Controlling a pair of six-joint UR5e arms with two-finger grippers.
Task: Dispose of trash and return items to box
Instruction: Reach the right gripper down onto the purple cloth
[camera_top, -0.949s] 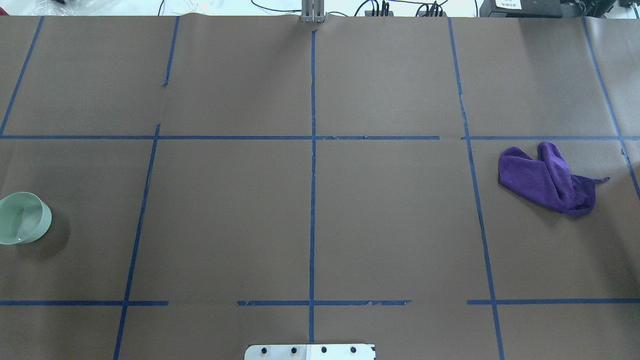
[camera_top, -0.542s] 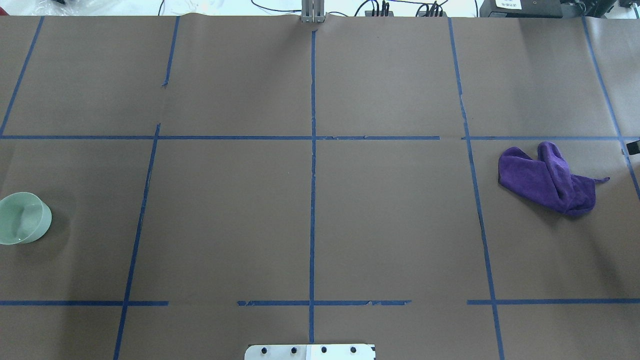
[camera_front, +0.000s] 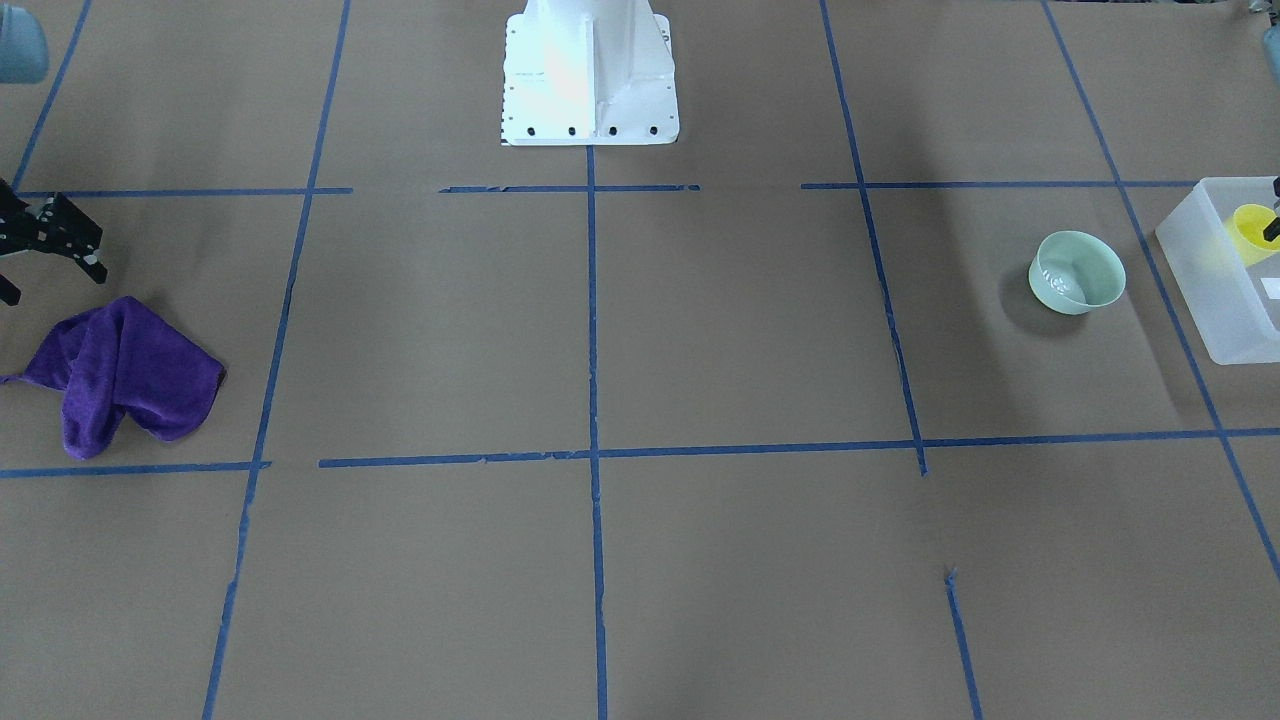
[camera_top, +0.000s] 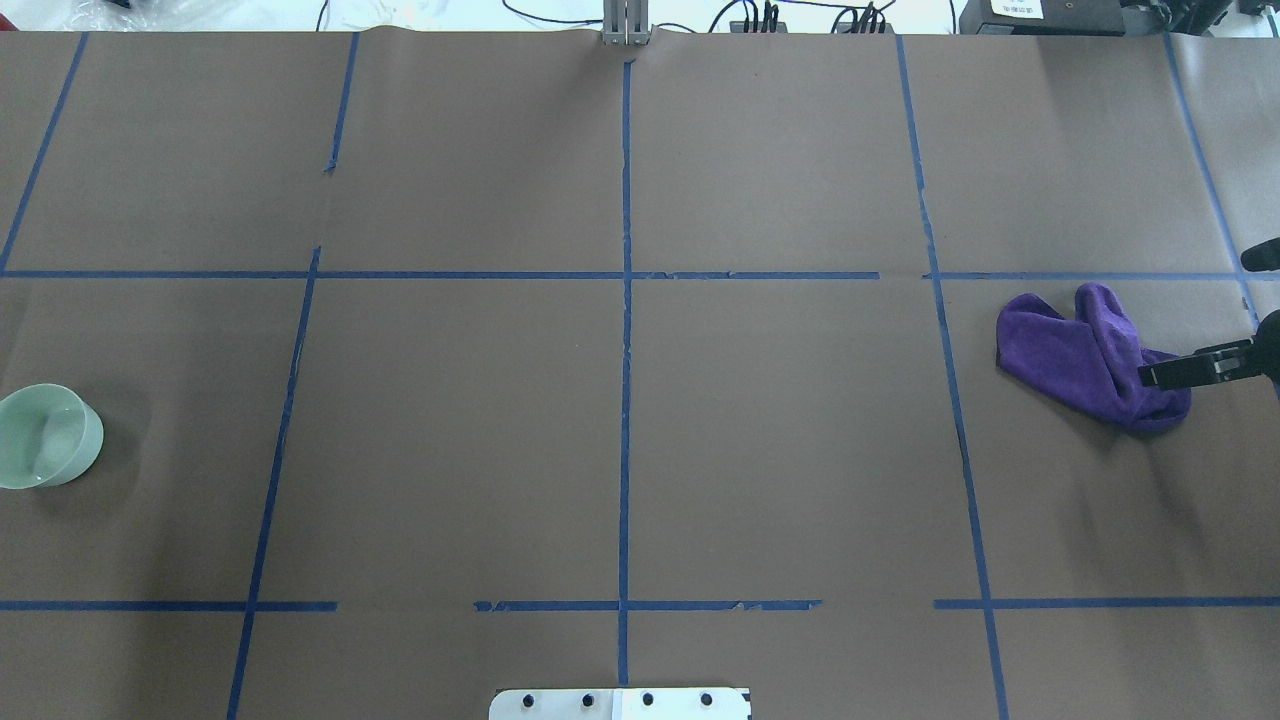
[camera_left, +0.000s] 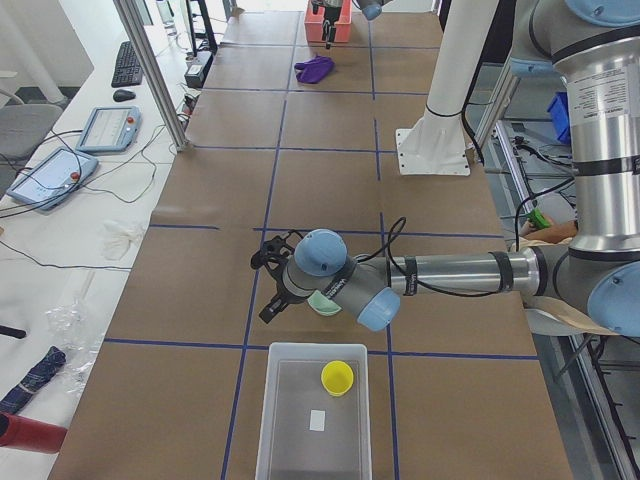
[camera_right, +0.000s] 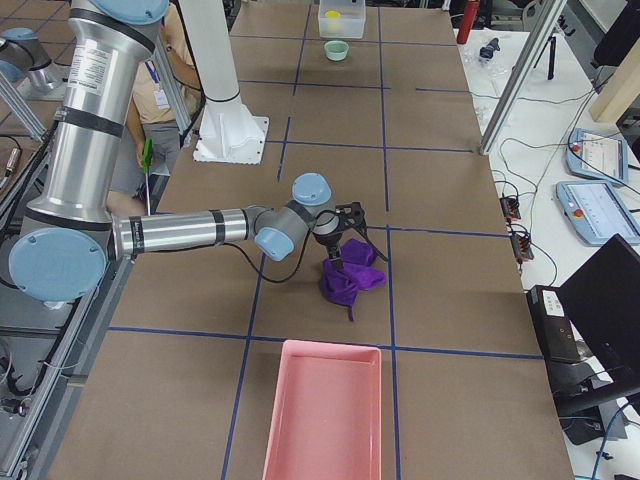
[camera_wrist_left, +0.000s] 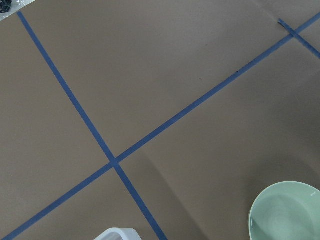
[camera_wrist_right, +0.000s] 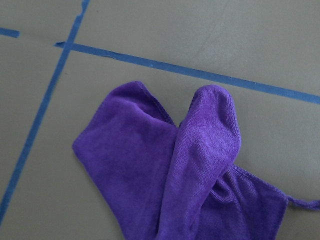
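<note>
The pale mint-green bowl (camera_front: 1077, 272) stands upright and empty on the brown paper, also in the overhead view (camera_top: 45, 436) and the left wrist view (camera_wrist_left: 287, 212). The frosted box (camera_front: 1215, 290) stands just beyond it and holds the yellow cup (camera_front: 1252, 232). My left gripper (camera_left: 268, 290) hovers by the bowl, near the box (camera_left: 310, 440). It is open. My right gripper (camera_top: 1195, 318) is open and empty over the near edge of a crumpled purple cloth (camera_top: 1085, 350), which fills the right wrist view (camera_wrist_right: 190, 170).
A pink tray (camera_right: 322, 410) lies at the table's end beyond the purple cloth (camera_right: 350, 275). The robot's white base (camera_front: 590, 75) stands at the middle of the robot's edge. Blue tape lines cross the paper.
My right gripper has come into the overhead view from the right edge and now reaches over the purple cloth. The bowl and cloth have not moved.
</note>
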